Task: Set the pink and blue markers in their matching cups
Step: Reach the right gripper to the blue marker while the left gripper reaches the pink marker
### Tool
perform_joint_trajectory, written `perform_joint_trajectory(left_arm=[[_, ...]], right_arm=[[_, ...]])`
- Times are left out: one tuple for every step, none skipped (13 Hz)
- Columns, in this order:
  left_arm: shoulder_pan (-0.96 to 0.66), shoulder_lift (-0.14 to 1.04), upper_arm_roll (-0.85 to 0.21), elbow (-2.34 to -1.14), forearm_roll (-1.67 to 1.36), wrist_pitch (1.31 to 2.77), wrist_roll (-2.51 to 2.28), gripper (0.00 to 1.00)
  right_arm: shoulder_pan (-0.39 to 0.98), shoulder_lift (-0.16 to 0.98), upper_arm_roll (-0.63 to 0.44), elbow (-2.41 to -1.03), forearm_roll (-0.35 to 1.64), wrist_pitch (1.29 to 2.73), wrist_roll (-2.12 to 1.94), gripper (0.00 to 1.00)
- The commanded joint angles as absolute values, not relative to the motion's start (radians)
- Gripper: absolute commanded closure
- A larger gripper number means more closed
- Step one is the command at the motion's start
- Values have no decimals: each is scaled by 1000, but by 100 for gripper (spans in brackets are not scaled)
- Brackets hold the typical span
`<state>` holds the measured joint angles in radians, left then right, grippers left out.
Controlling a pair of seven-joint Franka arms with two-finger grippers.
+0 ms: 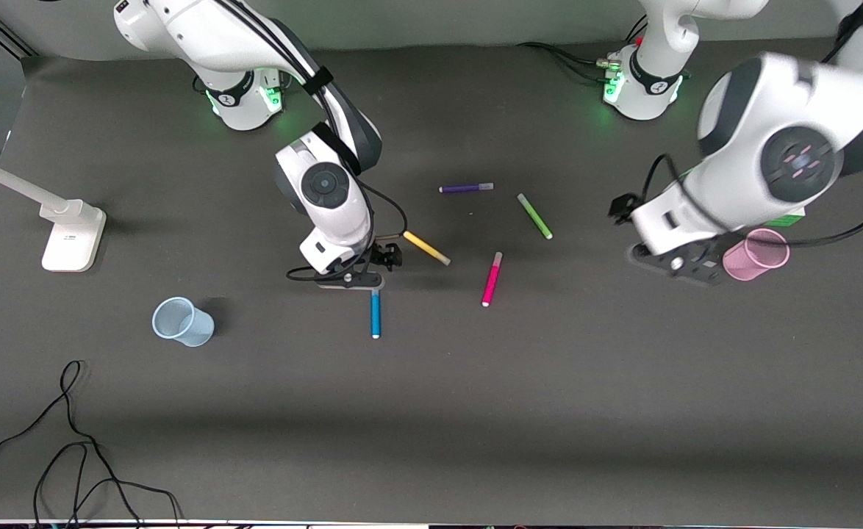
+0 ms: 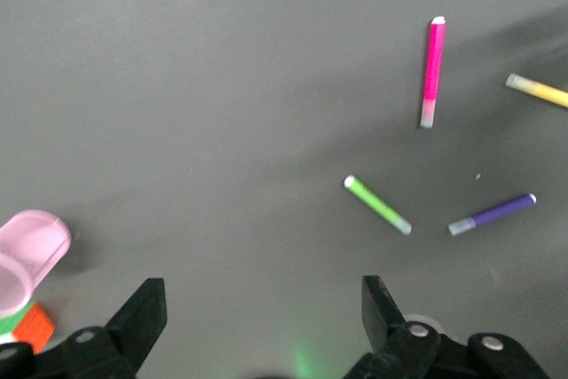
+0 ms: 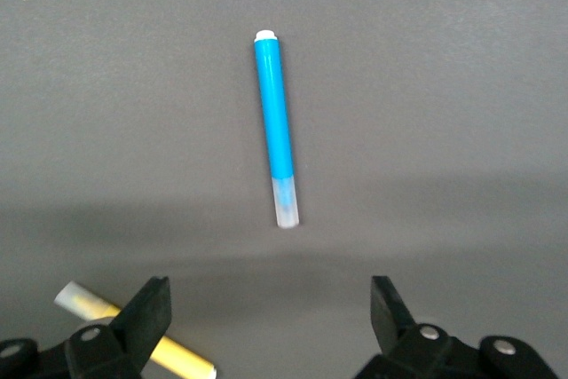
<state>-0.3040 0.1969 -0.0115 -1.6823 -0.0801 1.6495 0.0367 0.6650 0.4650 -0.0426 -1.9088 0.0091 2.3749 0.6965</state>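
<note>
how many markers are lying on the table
5, all on the mat: purple marker nearest the bases, green marker beside it, yellow marker, pink marker, and blue marker nearest the camera.

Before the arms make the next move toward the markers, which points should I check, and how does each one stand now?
1. Right claw open and empty, over the slim blue felt-tip marker: ok.
2. Blue marker lies flat, touching nothing: ok.
3. Left claw open and empty, beside the translucent pink plastic cup: ok.
4. Slim magenta-pink felt-tip marker lies apart from the green marker and yellow marker: ok.
5. Translucent pale blue plastic cup upright: not ok, it looks tipped on its side.
6. Pink cup upright: cannot tell.
</note>
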Motion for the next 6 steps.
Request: perform_joint_trajectory(left_arm=[[-357,238,-6,-1716,-89,1750,22,2],[-360,253,-6,-1741,-90,1800,21,2],[-370,268,-6,-1770,-92,1856,21,2],[-382,287,-6,-1798,-92,1912,21,1],[-402,311,-6,-1810,-92,1945,18,1],[-419,334,-6,-1812,-92,1966,17,2]], right_arm=[[672,520,-51,-1894,9,2437,707,0],[670,540,-54,-1896,9,2453,707,0],[670,561,-55,-1896,9,2480,707,0],[667,586,-55,-1896,9,2508,709,0],[669,607,-55,-1896,9,2534,709,0],[664,621,-55,-1896,9,2555,709,0]])
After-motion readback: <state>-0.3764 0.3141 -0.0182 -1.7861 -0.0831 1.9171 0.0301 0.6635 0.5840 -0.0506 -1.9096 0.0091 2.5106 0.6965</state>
